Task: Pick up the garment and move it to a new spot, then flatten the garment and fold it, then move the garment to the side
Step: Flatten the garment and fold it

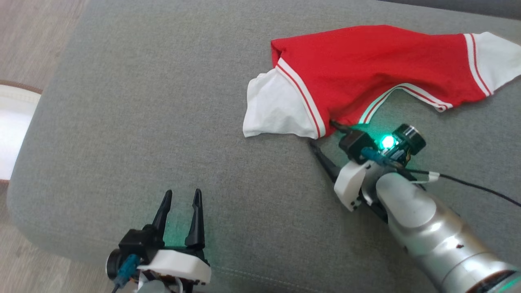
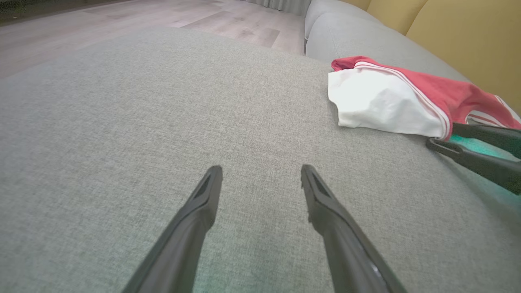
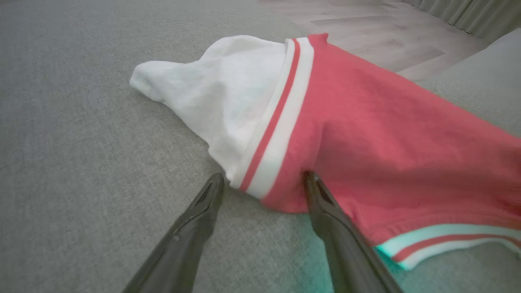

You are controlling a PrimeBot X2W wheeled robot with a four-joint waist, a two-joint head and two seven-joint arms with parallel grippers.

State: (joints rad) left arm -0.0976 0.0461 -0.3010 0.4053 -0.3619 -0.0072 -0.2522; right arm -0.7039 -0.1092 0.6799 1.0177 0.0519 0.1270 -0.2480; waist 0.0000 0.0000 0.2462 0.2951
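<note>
My right pincer (image 3: 263, 176) is spread wide and has hold of nothing. Its two fingers straddle the near edge of the garment (image 1: 366, 69), right where the striped band joins the white sleeve to the red body. One finger is on bare cushion (image 1: 163, 101) and the other lies against the red cloth (whether over or under the hem I cannot tell). The garment lies rumpled on the grey cushion, directly ahead of that pincer and running off to its right, so its long axis crosses the fingers' line rather than following it. The white sleeve bulges just ahead and to the left of the tips. My left pincer (image 1: 183, 191) is also wide open and empty, hovering over bare cushion with the garment well off to its right. The right arm is clearly the nearer one, so I judge the pick-up to be its job: close on that edge.
</note>
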